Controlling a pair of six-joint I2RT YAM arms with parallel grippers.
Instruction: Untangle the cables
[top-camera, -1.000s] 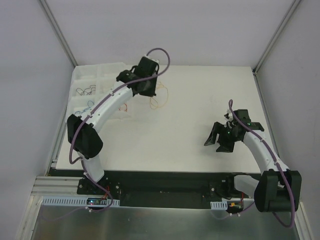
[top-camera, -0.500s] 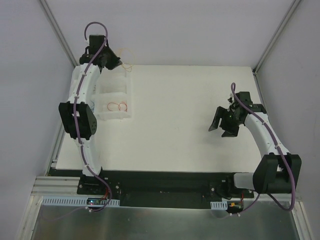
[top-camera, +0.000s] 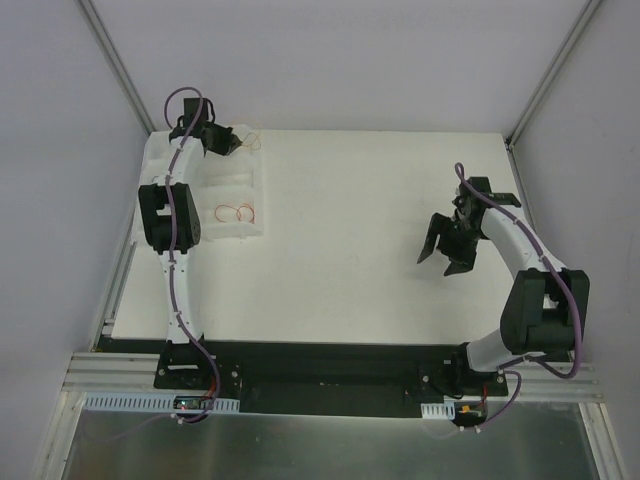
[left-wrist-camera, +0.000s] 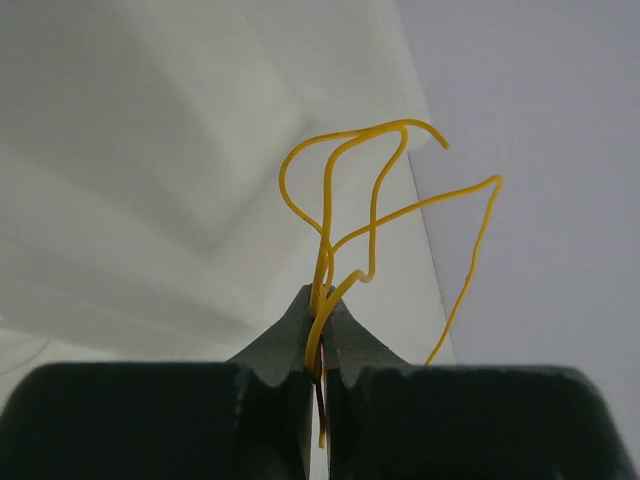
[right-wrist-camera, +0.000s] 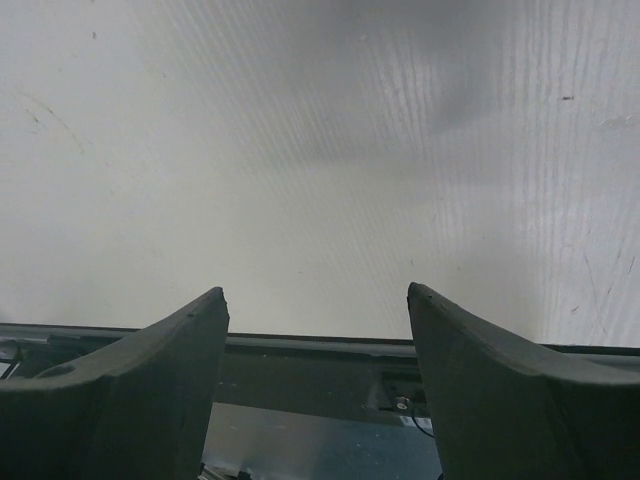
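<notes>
The left hand (top-camera: 228, 142) is stretched out to the far-left corner of the surface (top-camera: 380, 230), over the far end of a white tray (top-camera: 258, 190) that is split into several compts. Its fingers are pressed together, and a small bunch of yellow wires (left-wrist-camera: 323, 265) is pinched btwn the tips. In the left wrist view the strands are seen looping out beyond the tips, w/ one long end bent away to the right. In the top view the same wires are seen just beside the hand, nr the tray's far edge; whether the tray is touched by them cannot be told. A red wire (top-camera: 237, 212), curled in small loops, is seen lying in a nearer compt. of the tray, well apart from the left hand. The right hand (top-camera: 438, 264) is held over the right side of the surface, well apart from the tray. Its fingers are spread wide, w/ only bare surface seen btwn them in the right wrist view.
</notes>
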